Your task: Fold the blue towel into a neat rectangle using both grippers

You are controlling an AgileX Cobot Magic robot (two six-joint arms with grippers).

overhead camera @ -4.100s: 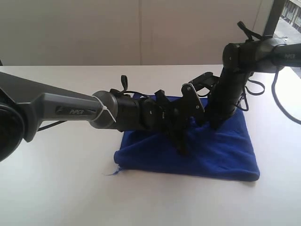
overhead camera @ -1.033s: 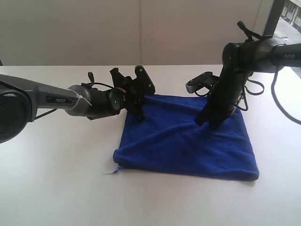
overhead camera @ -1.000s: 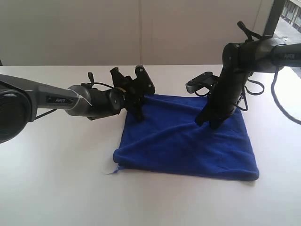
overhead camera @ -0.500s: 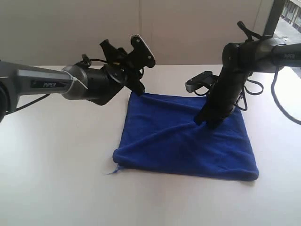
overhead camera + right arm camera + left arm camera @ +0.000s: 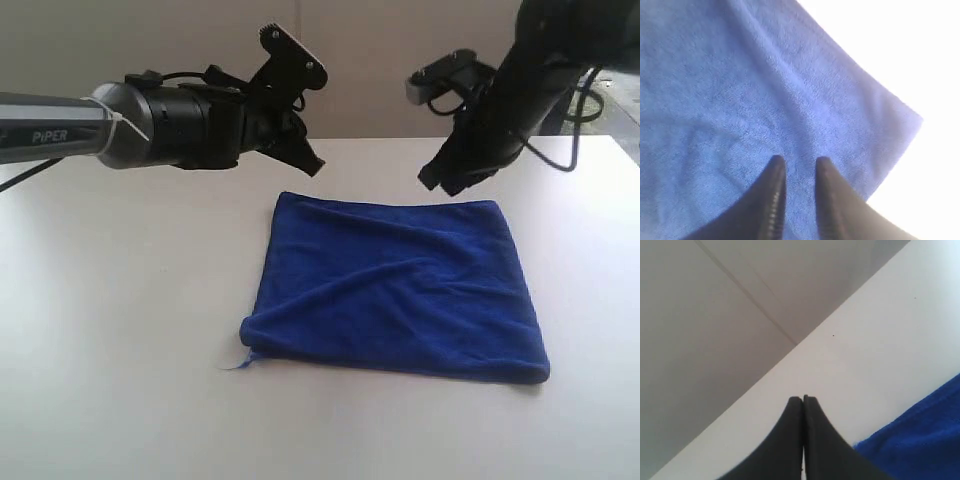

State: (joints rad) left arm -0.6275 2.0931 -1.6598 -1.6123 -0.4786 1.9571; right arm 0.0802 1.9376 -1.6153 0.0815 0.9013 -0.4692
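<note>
1. The blue towel (image 5: 395,290) is lying flat and lightly creased on the white bench (image 5: 120,350), a loose thread (image 5: 235,366) trailing at its near left corner.
2. The left gripper (image 5: 308,160) is hovering above the far left corner, jaws pressed together on nothing (its wrist view shows this plainly).
3. The right gripper (image 5: 440,182) is hanging over the far edge, jaws parted narrowly, gripping nothing.
</note>
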